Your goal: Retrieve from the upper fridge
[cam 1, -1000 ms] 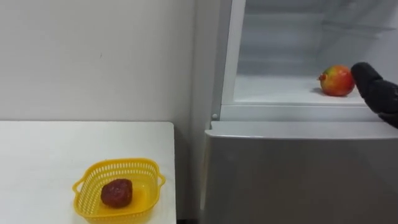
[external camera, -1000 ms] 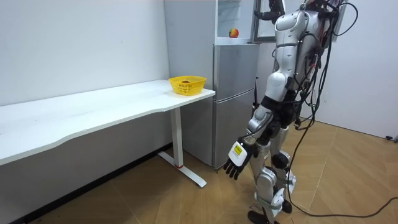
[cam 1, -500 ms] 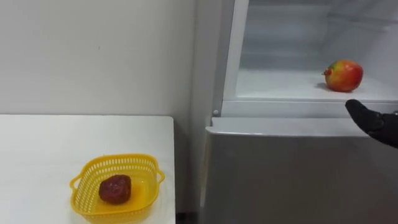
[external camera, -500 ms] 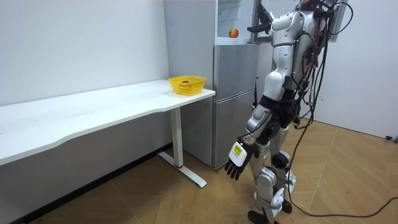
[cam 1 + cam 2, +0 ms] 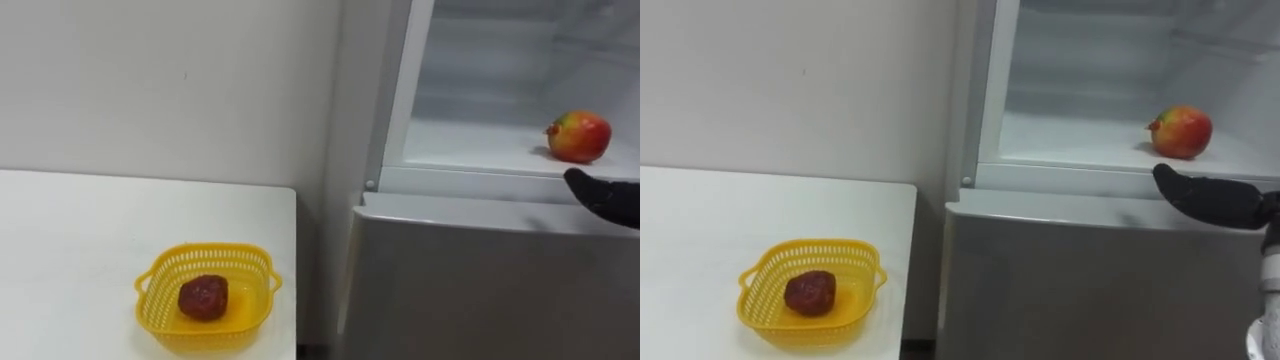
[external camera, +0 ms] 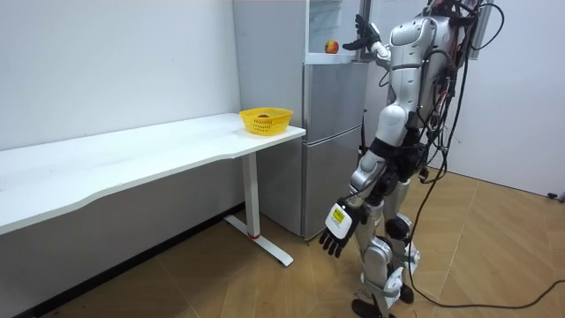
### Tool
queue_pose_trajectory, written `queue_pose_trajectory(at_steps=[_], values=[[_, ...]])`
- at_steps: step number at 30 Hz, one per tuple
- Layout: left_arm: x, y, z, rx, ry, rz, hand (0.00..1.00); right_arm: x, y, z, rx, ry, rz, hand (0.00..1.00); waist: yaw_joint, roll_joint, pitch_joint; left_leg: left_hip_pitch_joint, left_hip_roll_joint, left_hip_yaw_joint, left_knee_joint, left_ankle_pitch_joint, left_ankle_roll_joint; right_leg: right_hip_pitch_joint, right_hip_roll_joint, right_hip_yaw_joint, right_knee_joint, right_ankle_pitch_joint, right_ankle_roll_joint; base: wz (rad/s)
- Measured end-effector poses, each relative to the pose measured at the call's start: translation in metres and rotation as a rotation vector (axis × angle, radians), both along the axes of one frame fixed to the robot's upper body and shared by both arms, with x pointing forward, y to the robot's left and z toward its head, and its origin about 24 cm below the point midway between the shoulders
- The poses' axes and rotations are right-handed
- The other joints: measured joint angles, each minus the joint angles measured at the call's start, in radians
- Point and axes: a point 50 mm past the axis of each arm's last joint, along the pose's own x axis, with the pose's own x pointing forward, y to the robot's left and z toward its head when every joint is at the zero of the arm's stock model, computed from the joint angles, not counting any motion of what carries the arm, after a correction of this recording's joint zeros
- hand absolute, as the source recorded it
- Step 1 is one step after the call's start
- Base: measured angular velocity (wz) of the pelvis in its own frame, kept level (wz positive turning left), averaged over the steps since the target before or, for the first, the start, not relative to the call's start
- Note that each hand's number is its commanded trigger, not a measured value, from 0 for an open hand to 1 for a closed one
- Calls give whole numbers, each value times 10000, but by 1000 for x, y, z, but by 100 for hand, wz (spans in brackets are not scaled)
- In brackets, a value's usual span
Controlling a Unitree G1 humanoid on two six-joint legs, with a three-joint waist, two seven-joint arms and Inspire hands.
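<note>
– When you checked the left eye view, where was the red-yellow fruit (image 5: 579, 137)?
– On the shelf of the upper fridge compartment (image 5: 480, 150), which stood open. It sat toward the shelf's right side, prob. an easy reach for that arm. The right hand (image 5: 605, 195) was just below & in front of it, by the ledge, not touching. Fingers looked straight, nothing in them.
– And the table side?
– A yellow basket (image 5: 165, 270) sat on the white table (image 5: 80, 240) beside the fridge, w/ a dark red fruit (image 5: 203, 297) already in it. I'd guess that was the drop-off spot.
– Right eye view?
– Same scene: hand stretched out flat, tips pointing across the lip below the fruit. Read as a reach lining up, grasp not yet made.
– Room view?
– Robot stood facing the fridge, right arm raised to the top compartment, fingers spread. The left hand (image 6: 335, 231) hung by its thigh, fingers relaxed, empty; idle, prob. for balance.
</note>
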Motion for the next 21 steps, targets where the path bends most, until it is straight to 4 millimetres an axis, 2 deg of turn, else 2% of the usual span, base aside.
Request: queue_pose_trajectory(at_steps=[3,10,12,17,21], values=[[-1,0,0,9,74,27,0,1,-2,2,106,25,-8,0,103,52,24,-59,0,-10,7,3,-5,-57,3,-23,8,10,-17,0],[0,1,0,18,112,22,0,3,-3,3,609,49,274,0,173,67,-8,-180,-13,-278,30,15,-22,-118,-18,-356,5,12,-21,7],[0,2,0,46,109,25,0,4,-4,3,840,68,449,0,174,50,-18,-208,-12,-356,31,21,-27,-115,-38,-510,3,12,-21,8],[3,7,3,170,-112,22,0,15,-17,12,1477,233,721,0,182,-28,-18,-186,1,-452,18,33,-45,-32,-36,-530,2,12,-21,5],[4,9,5,234,-243,204,0,25,-16,19,1494,329,852,0,166,-126,-24,-90,16,-533,5,40,-56,36,-18,-574,-45,12,-21,1]])
